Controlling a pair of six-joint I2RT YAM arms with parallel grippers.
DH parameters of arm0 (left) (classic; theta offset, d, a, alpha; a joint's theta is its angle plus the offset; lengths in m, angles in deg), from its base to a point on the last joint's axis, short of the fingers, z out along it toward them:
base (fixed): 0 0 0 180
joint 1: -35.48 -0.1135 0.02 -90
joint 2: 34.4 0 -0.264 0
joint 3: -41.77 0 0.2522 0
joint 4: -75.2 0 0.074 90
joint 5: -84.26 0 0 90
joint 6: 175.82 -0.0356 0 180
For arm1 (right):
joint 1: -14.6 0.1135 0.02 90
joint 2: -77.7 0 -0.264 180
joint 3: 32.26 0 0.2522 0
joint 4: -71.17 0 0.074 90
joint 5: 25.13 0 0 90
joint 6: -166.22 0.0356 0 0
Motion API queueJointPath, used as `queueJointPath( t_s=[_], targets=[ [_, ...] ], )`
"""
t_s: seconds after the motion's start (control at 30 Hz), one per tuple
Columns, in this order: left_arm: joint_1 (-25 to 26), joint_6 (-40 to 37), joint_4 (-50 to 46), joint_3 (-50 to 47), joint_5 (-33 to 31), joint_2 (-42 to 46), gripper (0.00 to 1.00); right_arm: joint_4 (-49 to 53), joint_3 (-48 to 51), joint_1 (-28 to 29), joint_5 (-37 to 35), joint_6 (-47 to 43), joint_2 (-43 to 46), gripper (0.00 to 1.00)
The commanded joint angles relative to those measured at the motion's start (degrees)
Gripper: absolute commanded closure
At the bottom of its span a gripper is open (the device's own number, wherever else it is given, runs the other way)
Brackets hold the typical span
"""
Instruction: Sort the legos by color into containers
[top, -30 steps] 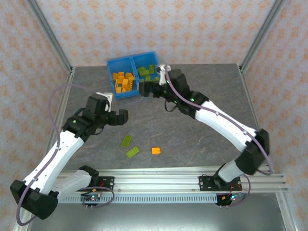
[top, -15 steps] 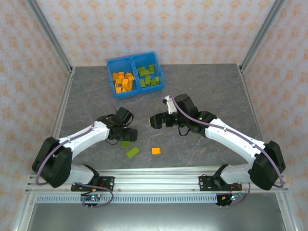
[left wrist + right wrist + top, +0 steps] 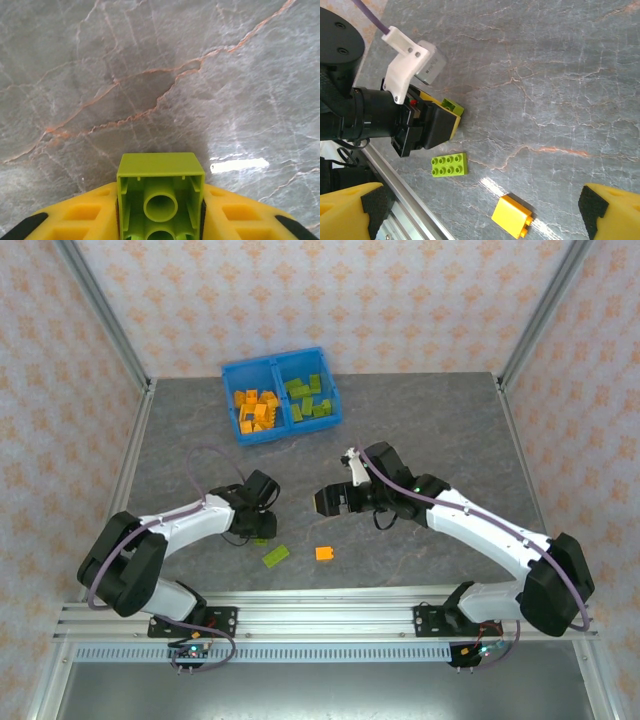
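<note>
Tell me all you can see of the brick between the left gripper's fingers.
The brick is lime green, glossy plastic, small and rectangular. In the left wrist view its hollow underside faces the camera, with thin walls and round tubes inside; the studs are hidden. The left gripper's yellow fingers press its two sides, and its far end sticks out past them over the grey marbled table. It is at the table's front left. Whether it touches the table is unclear.
</note>
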Motion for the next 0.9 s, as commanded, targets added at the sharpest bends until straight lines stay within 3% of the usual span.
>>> queueJointPath(
  t_s=[0.0,0.2,0.37,0.87],
  targets=[
    [0.2,0.4,1.0,-1.0,-0.5,0.0,0.69,1.7,0.3,0.1,-2.5,0.8,2.2,0.01],
    [0.2,-1.2,-1.5,5.4,0.7,6.3,0.73,2.0,0.5,0.1,-3.8,0.6,4.1,0.00],
    [0.3,-5.8,-0.3,18.4,-1.0,3.0,0.73,-0.6,1.8,0.1,-8.6,2.2,7.3,0.01],
    [-1.5,-15.7,2.6,73.6,-20.9,-38.0,0.74,4.3,1.7,0.1,-25.7,4.8,14.8,0.00]
  ],
)
